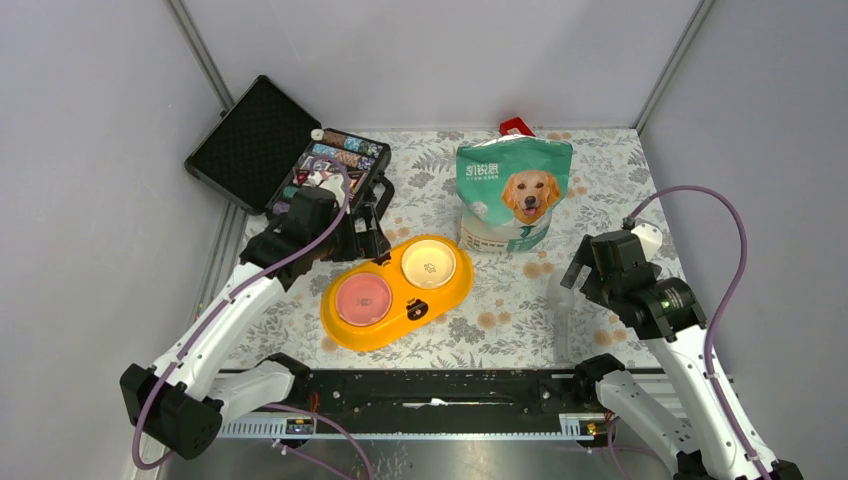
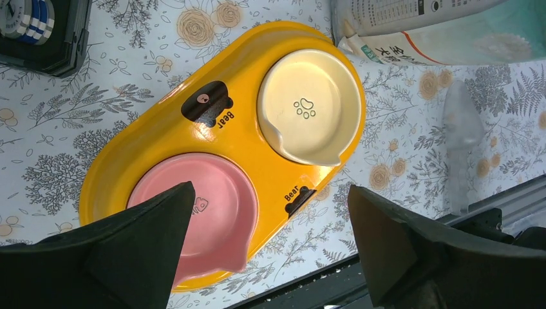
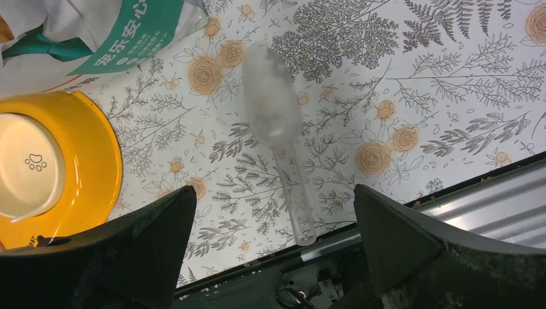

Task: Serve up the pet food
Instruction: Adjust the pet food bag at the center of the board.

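A teal-and-white pouch [image 1: 513, 195] printed with a golden retriever stands at the back of the table. The pet food itself is hidden. In front of the pouch lies a yellow double feeder [image 1: 400, 305] with a pink bowl [image 1: 362, 297] and a cream bowl [image 1: 428, 263], both bare inside. My left gripper [image 1: 362, 245] [image 2: 269, 193] hovers open over the feeder, holding nothing. A clear plastic scoop [image 3: 277, 122] [image 2: 460, 129] lies flat on the cloth to the right of the feeder. My right gripper [image 1: 580, 275] [image 3: 275, 190] hangs open above the scoop's handle.
An open black case [image 1: 255, 140] with poker chips sits at the back left, close behind my left wrist. A small red object [image 1: 517, 126] peeks out behind the pouch. A black rail [image 1: 430, 395] runs along the near table edge. Grey walls enclose the flowered cloth.
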